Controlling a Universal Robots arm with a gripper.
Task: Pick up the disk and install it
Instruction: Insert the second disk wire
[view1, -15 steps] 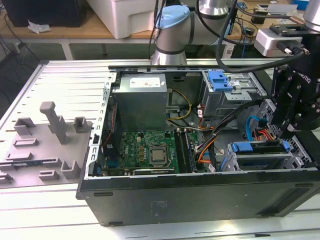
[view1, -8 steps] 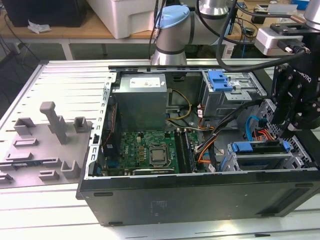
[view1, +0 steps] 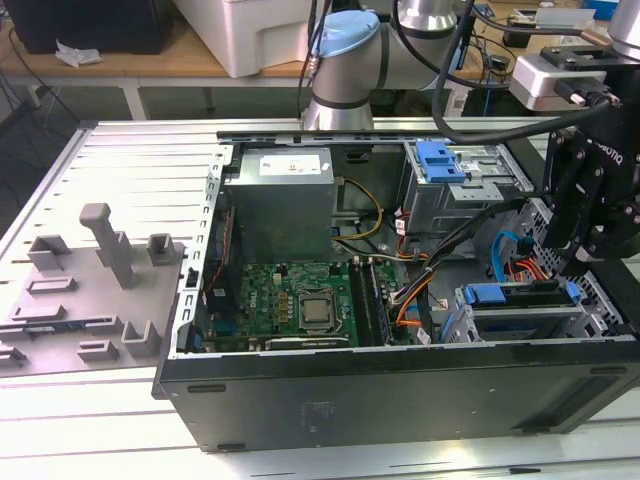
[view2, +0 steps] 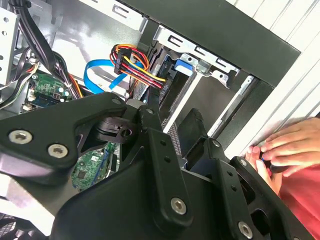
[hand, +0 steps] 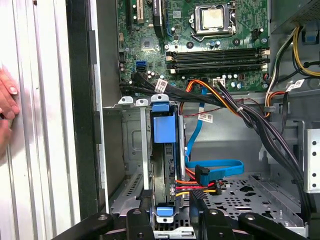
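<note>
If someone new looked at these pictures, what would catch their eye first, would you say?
Probably the open computer case with its green motherboard. Next, the disk with its blue carrier, seated in the drive cage, the black gripper just above it. A person's hand rests outside the case.

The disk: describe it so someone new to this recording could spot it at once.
Find the open black computer case, then its grey drive cage at the corner below the gripper. The disk stands on edge in that cage. Its black edge with a blue piece at each end sets it apart from the square blue latch farther back.
</note>
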